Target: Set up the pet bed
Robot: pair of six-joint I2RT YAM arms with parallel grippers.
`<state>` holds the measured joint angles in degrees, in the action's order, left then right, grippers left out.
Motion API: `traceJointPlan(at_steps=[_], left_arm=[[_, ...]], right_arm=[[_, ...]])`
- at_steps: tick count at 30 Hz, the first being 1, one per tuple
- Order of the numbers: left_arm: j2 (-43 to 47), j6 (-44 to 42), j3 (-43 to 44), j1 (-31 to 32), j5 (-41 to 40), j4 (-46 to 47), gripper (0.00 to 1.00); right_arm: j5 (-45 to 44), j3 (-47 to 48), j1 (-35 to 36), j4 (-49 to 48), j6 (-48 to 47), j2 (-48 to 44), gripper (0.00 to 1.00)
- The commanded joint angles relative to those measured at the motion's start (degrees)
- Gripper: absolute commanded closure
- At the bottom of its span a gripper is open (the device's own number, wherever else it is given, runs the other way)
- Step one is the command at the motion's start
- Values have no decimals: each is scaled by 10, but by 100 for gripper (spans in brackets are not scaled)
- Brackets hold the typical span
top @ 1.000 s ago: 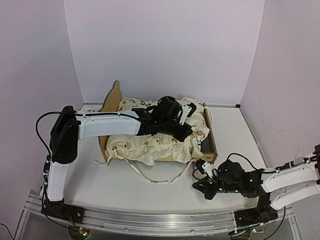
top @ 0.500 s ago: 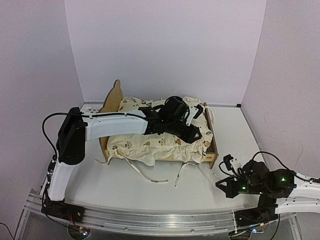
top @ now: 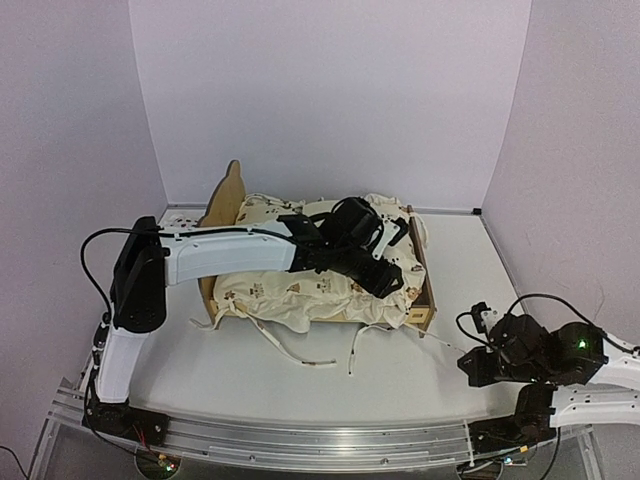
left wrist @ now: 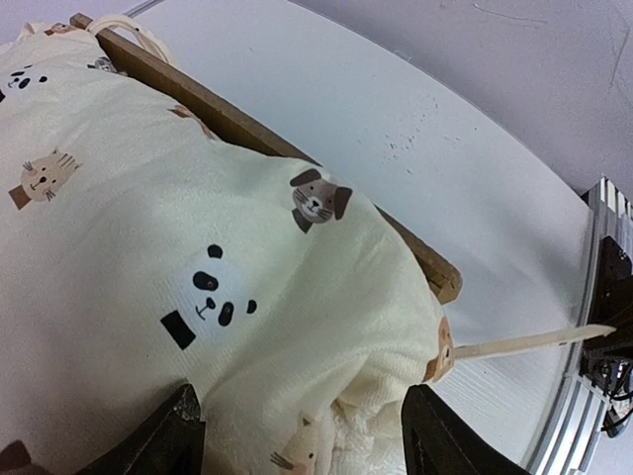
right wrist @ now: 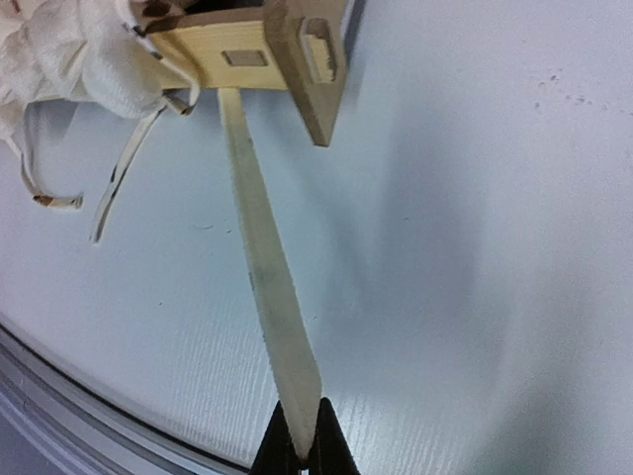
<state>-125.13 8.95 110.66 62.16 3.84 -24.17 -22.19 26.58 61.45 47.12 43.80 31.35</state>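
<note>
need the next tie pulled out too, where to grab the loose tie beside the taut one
Pinch the loose tie near its free end from straight above, across its narrow width: it lies flat on the table, clear of the pet bed.

The cover (left wrist: 129, 247) is cream, printed with animal faces: a black-and-white panda (left wrist: 210, 297), a brown dog (left wrist: 316, 196) at its 1 o'clock and a tan cat (left wrist: 42, 180) at its 10 o'clock. The bed (right wrist: 247, 59) is pale plywood. The tie (right wrist: 272, 287) is cream, the table (top: 465, 260) white and the walls (top: 330, 90) lilac.
</note>
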Motion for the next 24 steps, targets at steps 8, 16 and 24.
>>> traceJointPlan(at_steps=[8,16,24], left_arm=[[129,-8,-99,62,-160,-91,31],[210,60,-249,16,-293,-98,36],[349,81,-398,-122,-290,-47,44]], right_arm=[[-149,179,-4,167,78,287,100],[-160,234,-4,230,67,347,100],[-135,256,-4,209,23,386,100]])
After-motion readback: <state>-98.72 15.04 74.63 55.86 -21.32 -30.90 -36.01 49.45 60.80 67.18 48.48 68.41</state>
